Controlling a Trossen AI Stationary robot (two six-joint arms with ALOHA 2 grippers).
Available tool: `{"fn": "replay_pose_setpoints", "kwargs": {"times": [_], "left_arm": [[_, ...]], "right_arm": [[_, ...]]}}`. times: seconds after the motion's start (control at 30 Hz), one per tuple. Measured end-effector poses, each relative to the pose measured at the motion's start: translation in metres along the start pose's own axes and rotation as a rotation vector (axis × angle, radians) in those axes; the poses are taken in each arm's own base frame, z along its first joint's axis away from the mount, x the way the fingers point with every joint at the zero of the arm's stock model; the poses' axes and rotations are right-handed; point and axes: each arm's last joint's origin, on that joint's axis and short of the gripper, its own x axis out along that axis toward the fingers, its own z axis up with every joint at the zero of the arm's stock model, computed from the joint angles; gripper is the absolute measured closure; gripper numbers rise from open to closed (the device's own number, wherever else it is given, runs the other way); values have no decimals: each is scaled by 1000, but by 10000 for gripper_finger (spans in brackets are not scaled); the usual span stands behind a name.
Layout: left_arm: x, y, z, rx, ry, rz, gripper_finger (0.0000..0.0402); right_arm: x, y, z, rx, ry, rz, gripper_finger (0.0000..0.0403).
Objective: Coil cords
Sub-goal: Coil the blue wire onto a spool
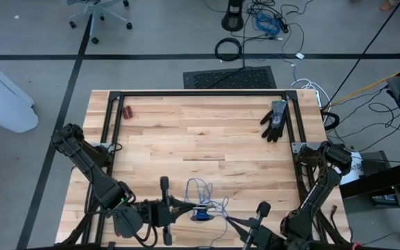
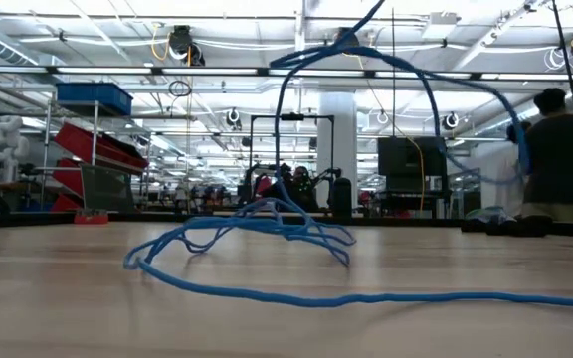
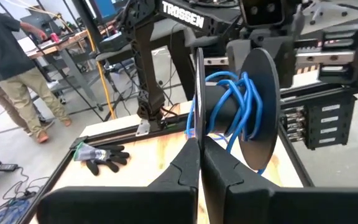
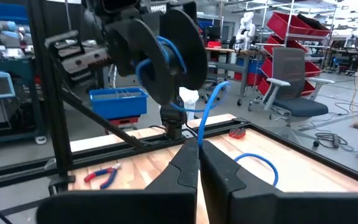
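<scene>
The cords are one thin blue cable [image 2: 267, 224]. Part of it is wound on the hub of a black two-flanged spool [image 3: 235, 106], also seen in the high view [image 1: 201, 214] and the right wrist view [image 4: 166, 50]. The remainder lies in loose loops on the wood [image 1: 200, 187] near the table's front edge. My left gripper [image 1: 188, 208] comes in from the left, shut on the spool. My right gripper [image 1: 226, 221] comes in from the right, shut on the cable just below the spool. My left gripper pinches the rim of the spool's nearer flange [image 3: 199, 127] between its two fingers, coming in about level from the table's left. The spool is lifted clear of the table with its axis level. My right gripper pinches one strand of the cable [image 4: 205, 124] between its fingertips, level from the table's right. The strand rises from the fingers to the spool, and another stretch [image 4: 257, 163] curves down to the wood.
A black glove [image 1: 275, 119] lies at the table's far right. Small red-and-blue-handled pliers [image 1: 127, 111] lie at the near left. A black frame rail [image 1: 200, 94] borders the wood. Bare wood fills the middle. People stand beyond the table [image 3: 11, 68].
</scene>
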Motion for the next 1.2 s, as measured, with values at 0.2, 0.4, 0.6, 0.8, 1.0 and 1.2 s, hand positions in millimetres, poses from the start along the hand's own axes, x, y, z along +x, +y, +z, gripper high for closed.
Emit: {"fn": "replay_pose_setpoints", "kwargs": {"times": [0.2, 0.4, 0.6, 0.8, 1.0, 1.2], "left_arm": [[4, 3, -5, 11, 37, 10, 395], [10, 10, -8, 2, 65, 43, 395], [13, 13, -10, -18, 75, 58, 395], [15, 14, -11, -9, 86, 58, 395], [16, 16, -12, -7, 90, 62, 395], [18, 17, -15, 2, 109, 69, 395]], "right_arm": [[0, 1, 11, 13, -24, 70, 403], [2, 1, 17, 35, -52, 130, 403], [9, 1, 19, 47, -69, 158, 403], [20, -1, 25, 76, -104, 177, 403], [25, -4, 30, 93, -135, 188, 403], [29, -5, 33, 112, -165, 213, 403]]}}
